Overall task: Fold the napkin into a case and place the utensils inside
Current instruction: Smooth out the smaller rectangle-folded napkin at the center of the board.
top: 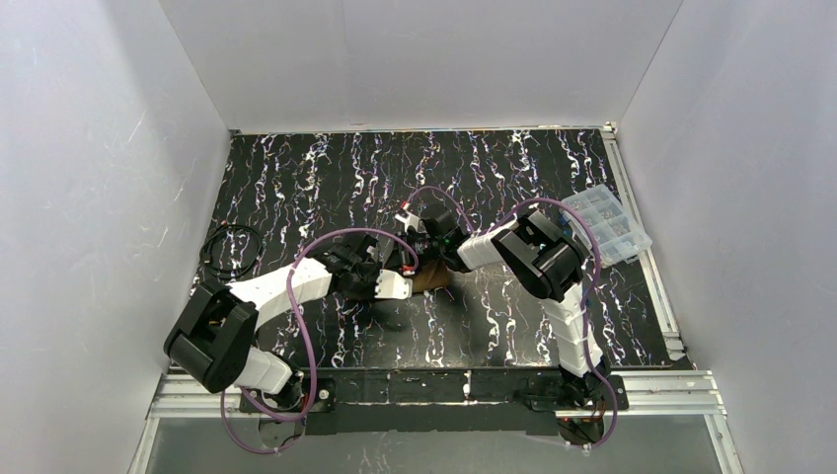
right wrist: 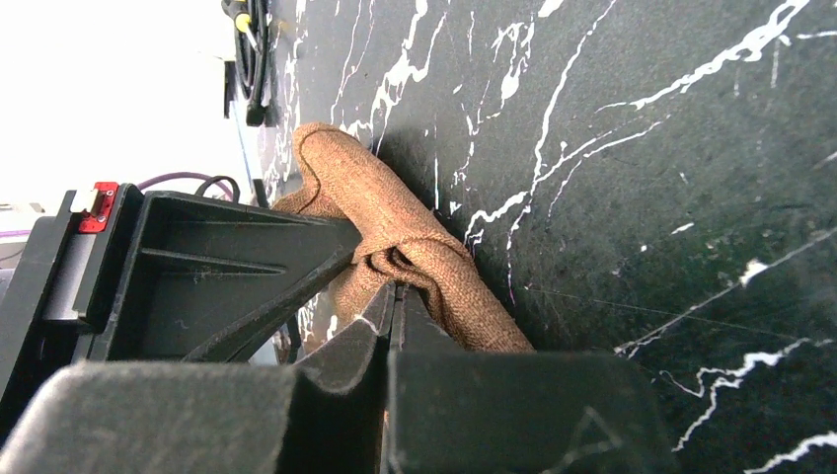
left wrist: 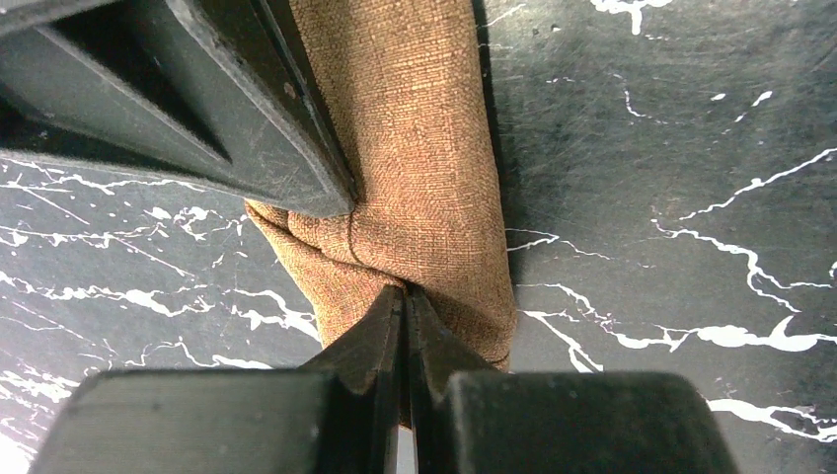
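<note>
The napkin point(top: 434, 280) sits well to the left of the clear compartment box point(top: 604, 225), out toward the middle of the marbled table point(top: 326, 178). It is not a flat square. The brown cloth is gathered into a narrow, rounded roll of several layers, loose and puffy rather than creased. Both arms reach in from the near edge and meet over it on that same side of the box, so the overhead view shows only a scrap of brown between them.

The left gripper point(left wrist: 405, 301) is clenched, its two fingertips pressed together on a fold of cloth at one end of the roll, where the layers bunch and overlap (a pinch on the edges, it seems, so the layers do not spring apart). The right gripper point(right wrist: 395, 296) is clamped the same way, tips together on a wrinkle of the napkin just beside the left's. Each wrist camera shows the other arm's finger touching the cloth next to its own. With two pinches so near one another, the cloth looks to be tucked or drawn tight at one spot, which suggests shaping a fold rather than carrying.

By my judgement the case point(right wrist: 375, 197) is only half made: rolled, but not yet a flat pouch with an open mouth. The utensils show in no view, neither by the napkin nor between it and the box, and the box's contents are too small to make out. I cannot tell whether the roll rests on the table or is lifted a little off it.
</note>
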Controlling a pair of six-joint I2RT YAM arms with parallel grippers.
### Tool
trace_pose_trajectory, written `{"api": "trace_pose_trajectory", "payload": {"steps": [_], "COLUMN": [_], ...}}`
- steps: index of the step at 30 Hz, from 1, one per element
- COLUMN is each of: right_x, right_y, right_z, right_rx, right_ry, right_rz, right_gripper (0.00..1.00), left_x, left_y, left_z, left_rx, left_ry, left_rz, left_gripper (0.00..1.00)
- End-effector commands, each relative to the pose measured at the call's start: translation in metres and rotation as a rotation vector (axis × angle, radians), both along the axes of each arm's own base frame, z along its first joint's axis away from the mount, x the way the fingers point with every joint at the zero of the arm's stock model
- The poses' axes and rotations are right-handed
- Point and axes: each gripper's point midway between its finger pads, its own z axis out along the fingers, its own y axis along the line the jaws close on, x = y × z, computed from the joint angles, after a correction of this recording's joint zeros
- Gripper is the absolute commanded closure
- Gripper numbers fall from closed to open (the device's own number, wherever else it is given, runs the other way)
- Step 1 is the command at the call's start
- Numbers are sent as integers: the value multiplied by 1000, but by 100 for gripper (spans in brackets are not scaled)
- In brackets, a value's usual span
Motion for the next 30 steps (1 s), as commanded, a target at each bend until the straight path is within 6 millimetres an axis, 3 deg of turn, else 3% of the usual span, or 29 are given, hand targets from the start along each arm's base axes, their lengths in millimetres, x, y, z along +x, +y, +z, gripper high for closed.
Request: {"api": "trace_pose_trajectory", "payload": {"steps": [1,5,8,15,19,22,24,25,30], "right_x": [0,-2,-3,-6,-9,-9,-9,-10,-11], "right_y": [-13,-15,-16,-21,-24,-25,-25,-25,-27], "right_z": [-50,-53,-57,-63,-64,-63,-62,-63,-62], "right_rx": [-165,-189,-196,-217,-226,-233,-233,-234,-233], "right_ry": [-10,-12,-8,-5,-11,-16,-18,-17,-13], "right_rz": [-50,-39,-36,-29,-21,-18,-19,-19,-22], "right_gripper": [97,97,97,98,98,98,99,99,99], "left_x": [-36,-46,-50,-51,-34,-30,-31,-31,-34], "left_y": [0,4,4,-4,-11,-18,-17,-14,8], "left_z": [-9,-3,7,46,82,99,95,89,44], "left_rx": [-12,3,1,-67,-186,-269,-263,-249,-153], "left_ry": [166,221,257,457,519,564,581,578,523], "left_rz": [-32,-31,-7,193,296,343,352,363,365], "left_gripper": [100,86,82,69,69,80,97,100,100]}}
